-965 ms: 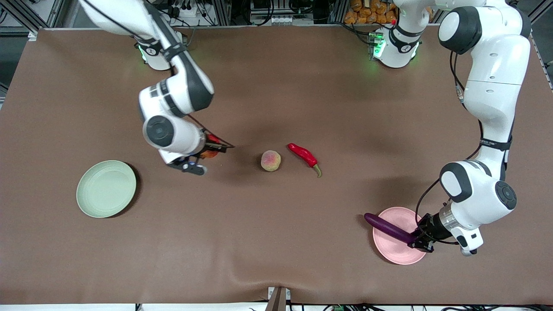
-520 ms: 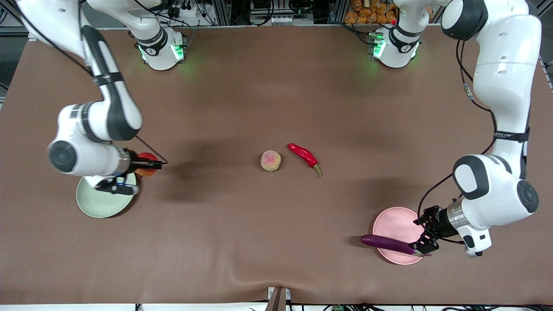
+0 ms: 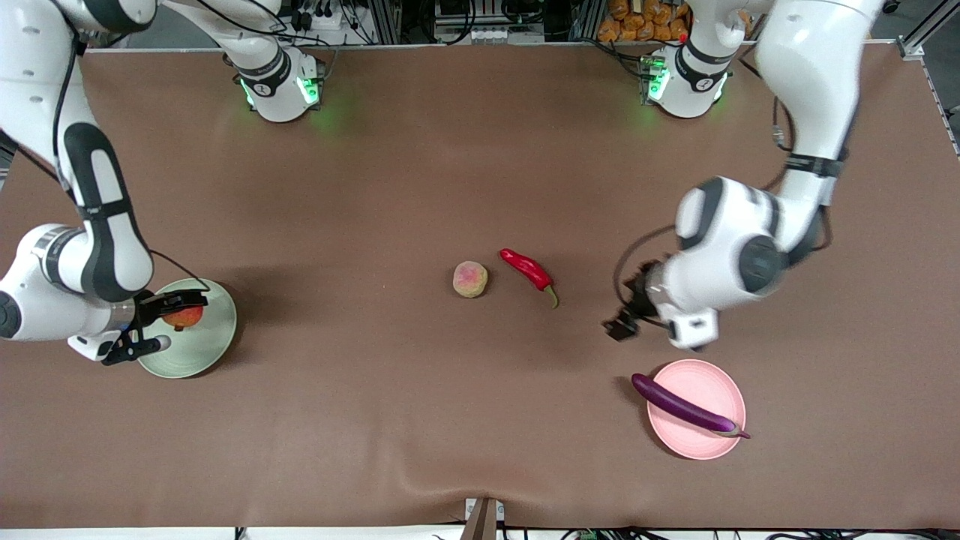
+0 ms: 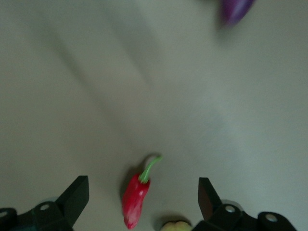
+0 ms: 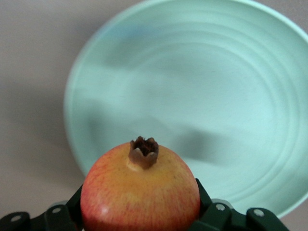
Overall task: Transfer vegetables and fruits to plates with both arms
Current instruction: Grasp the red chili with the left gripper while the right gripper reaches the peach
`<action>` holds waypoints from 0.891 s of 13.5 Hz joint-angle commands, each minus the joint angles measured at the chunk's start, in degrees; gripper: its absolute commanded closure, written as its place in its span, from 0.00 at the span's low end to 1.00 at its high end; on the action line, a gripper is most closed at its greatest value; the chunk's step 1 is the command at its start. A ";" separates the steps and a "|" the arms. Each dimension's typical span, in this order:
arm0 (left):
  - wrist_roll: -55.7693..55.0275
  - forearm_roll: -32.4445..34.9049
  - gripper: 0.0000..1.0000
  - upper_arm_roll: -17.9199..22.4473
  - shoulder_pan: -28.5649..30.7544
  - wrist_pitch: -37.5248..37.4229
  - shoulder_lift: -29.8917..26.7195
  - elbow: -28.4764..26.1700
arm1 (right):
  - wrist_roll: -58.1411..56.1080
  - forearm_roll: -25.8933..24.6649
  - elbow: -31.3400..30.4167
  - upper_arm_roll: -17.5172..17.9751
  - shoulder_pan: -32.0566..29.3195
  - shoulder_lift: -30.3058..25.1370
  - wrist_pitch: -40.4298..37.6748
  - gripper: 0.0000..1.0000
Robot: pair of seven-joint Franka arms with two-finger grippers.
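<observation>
My right gripper (image 3: 174, 307) is shut on the red and yellow-orange fruit (image 3: 183, 317) and holds it over the mint green plate (image 3: 202, 352); the right wrist view shows the fruit (image 5: 140, 190) between the fingers above the plate (image 5: 231, 110). The purple eggplant (image 3: 684, 406) lies across the pink plate (image 3: 712, 382). My left gripper (image 3: 628, 313) is open and empty, over the table between the red chili pepper (image 3: 529, 273) and the pink plate. The left wrist view shows the chili (image 4: 136, 195) between the open fingers. The peach-like fruit (image 3: 470, 279) sits beside the chili.
The brown table cover (image 3: 480, 420) has a wrinkle at its edge nearest the front camera. Both arm bases (image 3: 279, 82) stand along the table edge farthest from the front camera.
My right gripper carried the red fruit from mid-table to over the green plate. My left gripper let go of the eggplant on the pink plate and moved toward the chili.
</observation>
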 commanded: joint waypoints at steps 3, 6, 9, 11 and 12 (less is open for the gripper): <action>-23.90 6.60 0.00 0.92 -13.34 15.48 -0.79 -12.90 | -6.84 -0.67 3.31 1.41 -3.62 2.62 -1.36 0.07; -30.15 7.22 0.00 1.10 -16.53 21.22 -0.79 -16.26 | -6.59 0.21 4.62 1.49 -3.28 2.54 -1.62 0.00; -30.60 7.74 0.00 1.27 -17.06 23.59 1.22 -16.35 | -6.59 0.74 5.60 4.46 -2.58 1.05 -4.24 0.00; -31.04 8.36 0.00 1.54 -16.97 28.40 2.89 -16.26 | -5.37 4.24 5.95 8.33 -2.14 -1.49 -4.70 0.00; -31.56 8.45 0.00 1.71 -16.97 30.78 3.68 -16.17 | -1.44 5.13 5.95 9.31 -0.57 -2.73 -4.78 0.00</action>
